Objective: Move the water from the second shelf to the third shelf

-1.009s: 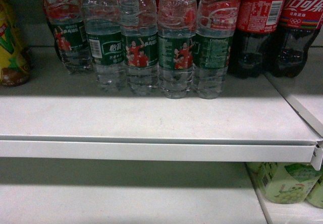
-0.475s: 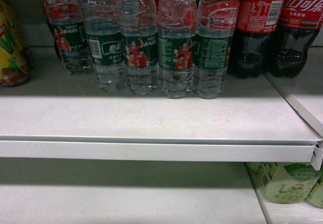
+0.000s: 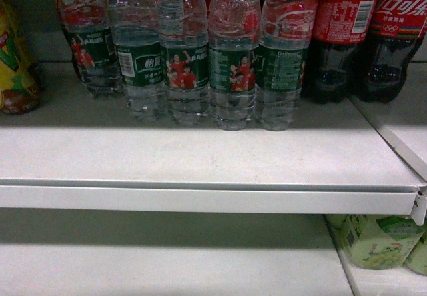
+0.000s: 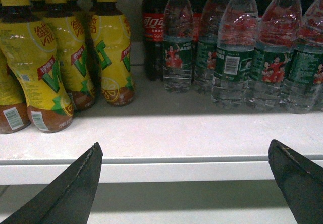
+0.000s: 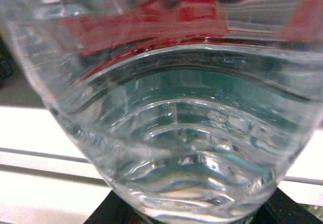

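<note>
A water bottle (image 5: 166, 123) fills the right wrist view, pressed right against the right gripper (image 5: 181, 216); whether it is clamped cannot be told. The left gripper (image 4: 189, 183) is spread wide and holds nothing. Beyond it, a shelf (image 4: 166, 133) carries a row of water bottles (image 4: 237, 57) ahead and to its right, yellow drink bottles (image 4: 65, 62) to its left.
</note>
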### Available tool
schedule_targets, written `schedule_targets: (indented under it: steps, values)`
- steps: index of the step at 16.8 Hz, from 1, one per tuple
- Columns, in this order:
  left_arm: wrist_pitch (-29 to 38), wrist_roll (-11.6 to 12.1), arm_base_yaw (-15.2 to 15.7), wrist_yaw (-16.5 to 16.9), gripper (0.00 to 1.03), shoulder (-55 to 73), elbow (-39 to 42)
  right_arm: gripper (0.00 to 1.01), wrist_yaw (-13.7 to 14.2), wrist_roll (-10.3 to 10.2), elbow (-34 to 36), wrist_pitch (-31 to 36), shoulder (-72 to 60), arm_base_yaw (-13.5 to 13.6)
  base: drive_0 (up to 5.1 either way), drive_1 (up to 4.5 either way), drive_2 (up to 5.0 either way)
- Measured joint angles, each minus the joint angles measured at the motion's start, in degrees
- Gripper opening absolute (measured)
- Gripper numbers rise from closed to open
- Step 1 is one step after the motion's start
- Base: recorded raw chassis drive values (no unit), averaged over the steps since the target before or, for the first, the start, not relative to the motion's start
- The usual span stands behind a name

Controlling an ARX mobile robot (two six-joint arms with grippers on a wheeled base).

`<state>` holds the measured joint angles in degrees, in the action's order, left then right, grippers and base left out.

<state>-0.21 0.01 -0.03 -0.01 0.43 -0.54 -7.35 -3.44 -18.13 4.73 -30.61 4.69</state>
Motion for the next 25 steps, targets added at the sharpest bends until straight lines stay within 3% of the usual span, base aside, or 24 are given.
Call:
schedule_targets:
  steps: [25]
  values:
    - [0.15, 0.00, 0.00, 0.00, 0.98, 0.00, 0.00, 0.39, 0.00, -0.15, -0.20, 0.48, 0.11, 0.00, 0.0, 0.00, 0.0]
